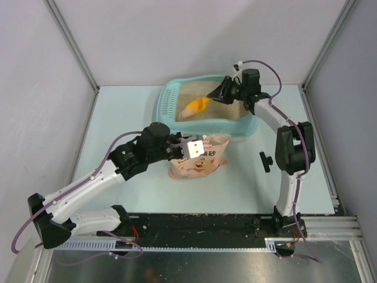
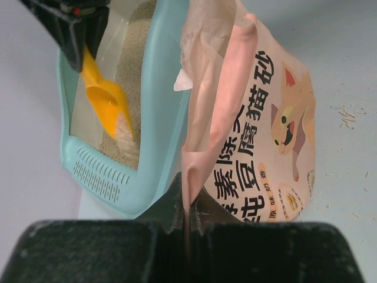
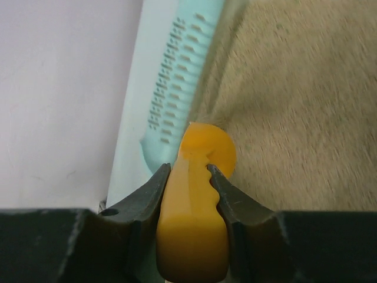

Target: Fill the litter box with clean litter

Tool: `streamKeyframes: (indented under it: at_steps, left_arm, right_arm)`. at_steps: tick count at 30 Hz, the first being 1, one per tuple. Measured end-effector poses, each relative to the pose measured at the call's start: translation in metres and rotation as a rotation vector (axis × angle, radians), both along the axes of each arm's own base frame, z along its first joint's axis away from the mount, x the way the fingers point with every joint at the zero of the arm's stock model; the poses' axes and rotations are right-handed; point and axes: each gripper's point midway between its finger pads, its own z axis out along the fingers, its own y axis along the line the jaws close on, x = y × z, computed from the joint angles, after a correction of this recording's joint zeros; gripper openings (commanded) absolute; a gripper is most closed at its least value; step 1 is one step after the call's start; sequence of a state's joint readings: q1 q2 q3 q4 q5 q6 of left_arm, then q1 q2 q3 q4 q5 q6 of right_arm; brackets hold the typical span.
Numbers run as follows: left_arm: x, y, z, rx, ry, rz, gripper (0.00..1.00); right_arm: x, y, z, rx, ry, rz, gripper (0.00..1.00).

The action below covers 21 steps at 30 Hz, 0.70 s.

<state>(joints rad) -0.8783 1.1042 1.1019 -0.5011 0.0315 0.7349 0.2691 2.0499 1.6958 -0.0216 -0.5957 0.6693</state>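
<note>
Litter box (image 1: 167,101) = big light teal plastic rectangular tray, rounded corners, high walls, slotted grid at left end, at worktop's (image 1: 118,118) far edge. Fine beige sandy litter (image 1: 230,109) covers its floor. Count: 1 tray, 1 orange plastic scoop (image 1: 196,107), 1 pink printed bag (image 1: 200,162). R gripper (image 3: 188,171) clamps scoop handle, jaws partly apart; L gripper (image 2: 187,188) pinched tight on bag edge by tray's near wall.

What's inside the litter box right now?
Beige litter across the litter box floor, plus a scoop held by the right gripper, granules in its bowl. The floor under the litter and whatever lies beneath the scoop are covered.
</note>
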Motion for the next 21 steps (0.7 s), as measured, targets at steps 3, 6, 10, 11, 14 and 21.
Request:
streamKeyframes:
  at_steps: [3, 6, 10, 11, 14, 21]
  left_arm:
    - [-0.001, 0.002, -0.001, -0.001, -0.005, -0.003, 0.0]
    - [-0.002, 0.002, -0.001, -0.003, -0.009, -0.006, 0.01]
    - [-0.001, 0.002, -0.002, -0.005, -0.009, -0.006, 0.01]
    - [-0.001, 0.002, -0.001, -0.006, -0.009, -0.005, 0.01]
    - [-0.001, 0.002, -0.002, -0.007, -0.009, -0.005, 0.01]
    - [0.0, 0.002, -0.002, -0.011, -0.006, -0.007, 0.01]
  right_arm:
    - [-0.022, -0.02, -0.007, -0.011, 0.057, -0.002, 0.0]
    - [-0.038, -0.049, 0.0, -0.01, 0.095, -0.025, 0.0]
    - [-0.037, -0.108, 0.027, -0.011, 0.058, -0.103, 0.0]
    - [-0.037, -0.119, 0.033, -0.03, 0.036, -0.111, 0.0]
    - [-0.026, -0.151, 0.043, -0.133, -0.059, -0.145, 0.0]
    - [-0.037, -0.069, 0.052, -0.521, -0.432, 0.072, 0.0]
